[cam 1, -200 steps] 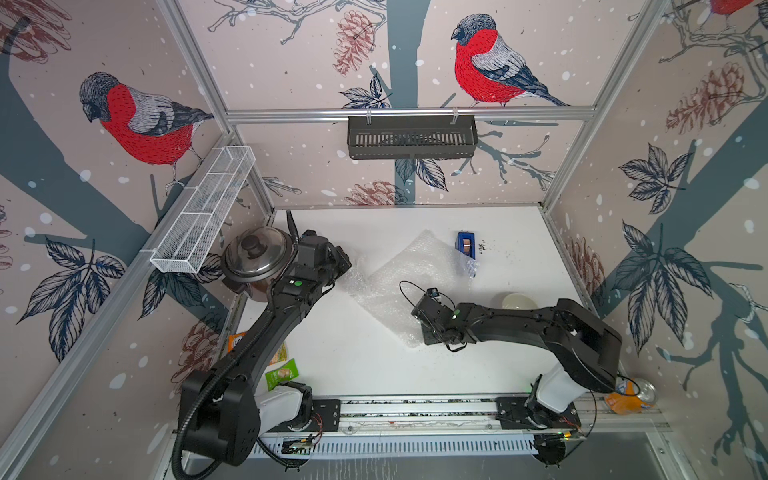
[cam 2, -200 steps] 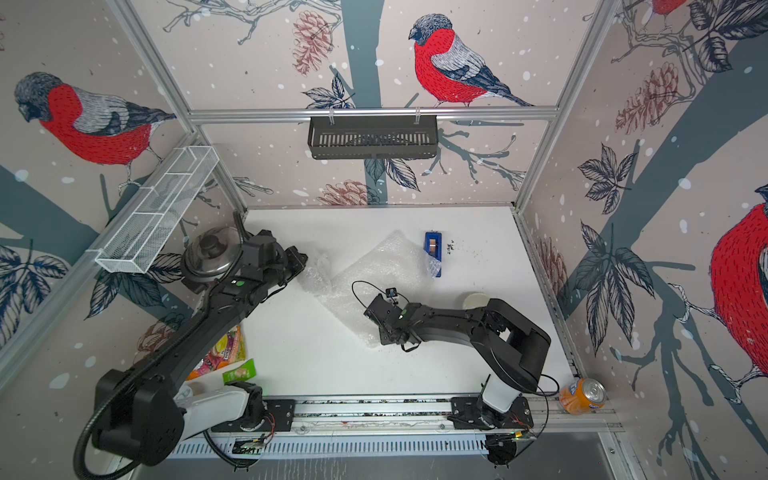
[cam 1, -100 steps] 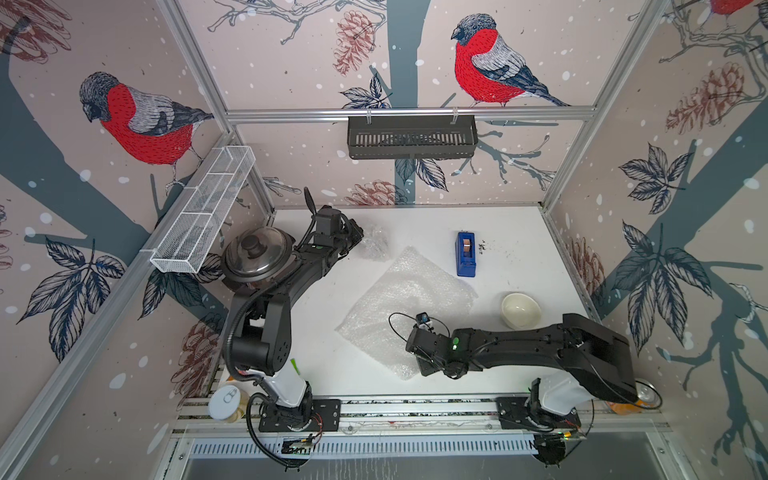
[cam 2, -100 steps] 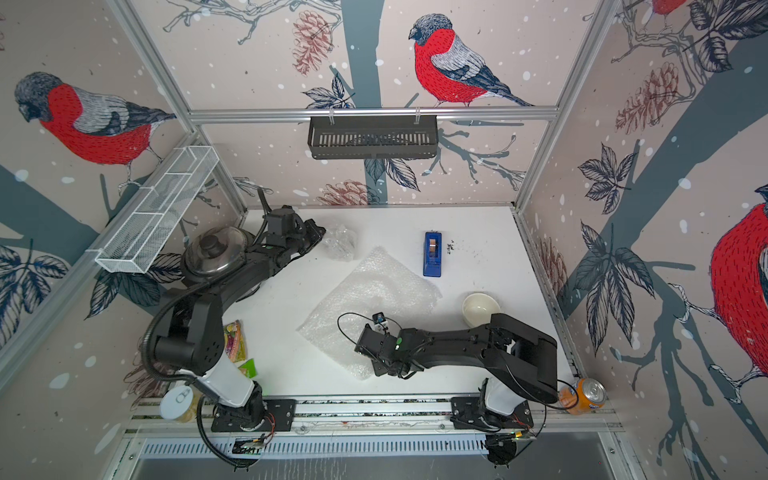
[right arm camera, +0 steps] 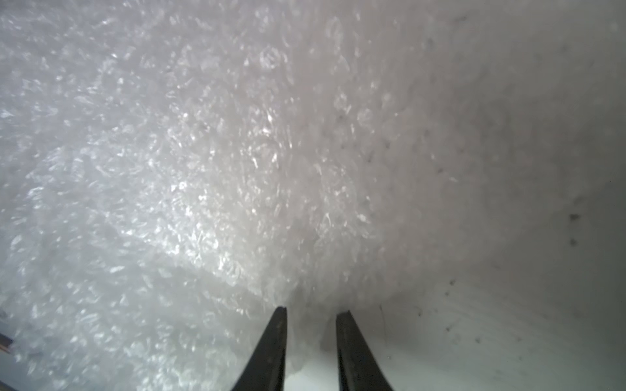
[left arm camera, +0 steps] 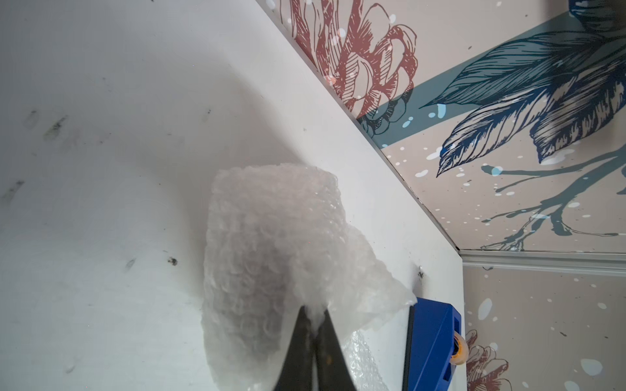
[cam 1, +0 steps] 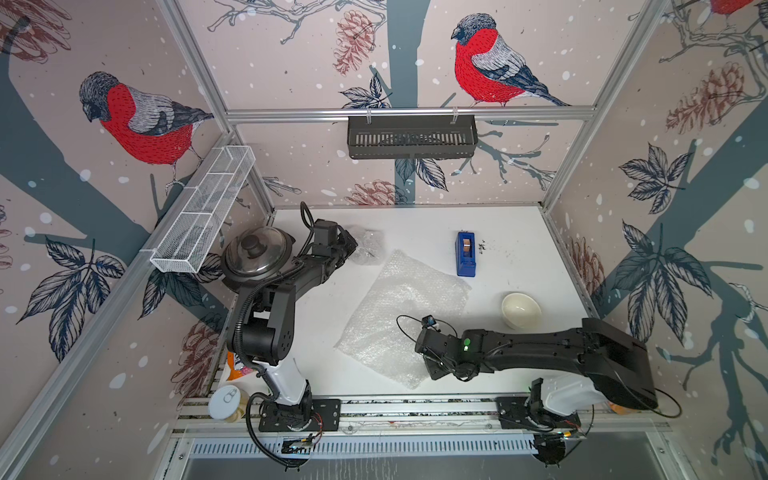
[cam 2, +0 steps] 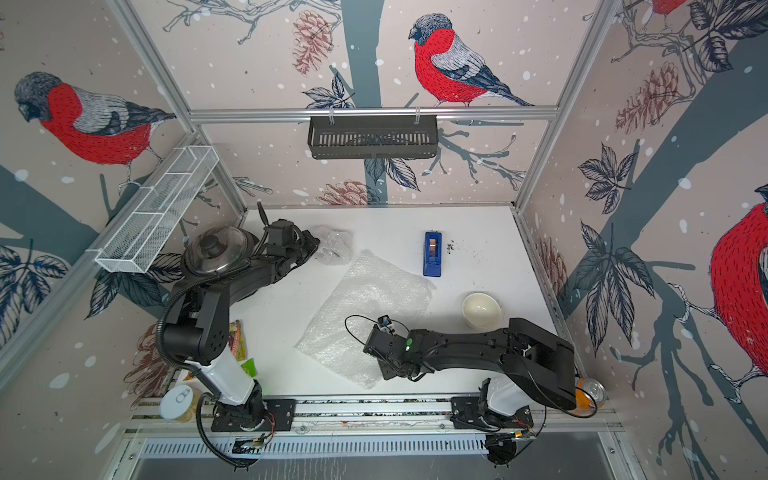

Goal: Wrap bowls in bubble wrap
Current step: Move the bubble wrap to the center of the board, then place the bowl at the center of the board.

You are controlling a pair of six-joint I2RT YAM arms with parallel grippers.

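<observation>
Tabletop (cam 1: 519, 232), white, seen from above and read as a clock face: twelve at the back wall, six at the arm bases.

At the centre a bubble wrap sheet (cam 1: 399, 316) lies flat, turned so one corner points to six. The right gripper (right arm camera: 311, 311) sits low at that near corner. Its jaws are released with a clear gap between them, and the tips are at the sheet's edge.

At eleven o'clock a bundle of bubble wrap (cam 1: 369, 247) rests on the table. The left gripper (left arm camera: 315, 311) is clenched on a fold of it. What lies inside the bundle cannot be told.

A cream bowl (cam 1: 520, 310) stands upright and unwrapped at three o'clock, just off the sheet's right corner.

Around them:
- A blue tape dispenser (cam 1: 466, 253) stands at one o'clock, just beyond the sheet's right corner.
- A lidded steel cooker pot (cam 1: 255, 255) stands at ten o'clock on the table's left edge, and the left arm (cam 1: 307, 270) runs close beside it.
- The right arm (cam 1: 540, 349) stretches across from four o'clock, lying between the bowl and the table's near edge.
- A white wire basket (cam 1: 203, 208) hangs on the left wall.
- A black slotted shelf (cam 1: 411, 137) hangs on the back rail.
- Snack packets (cam 2: 237, 340) and a pale can (cam 1: 224, 401) sit off the table at eight o'clock.
</observation>
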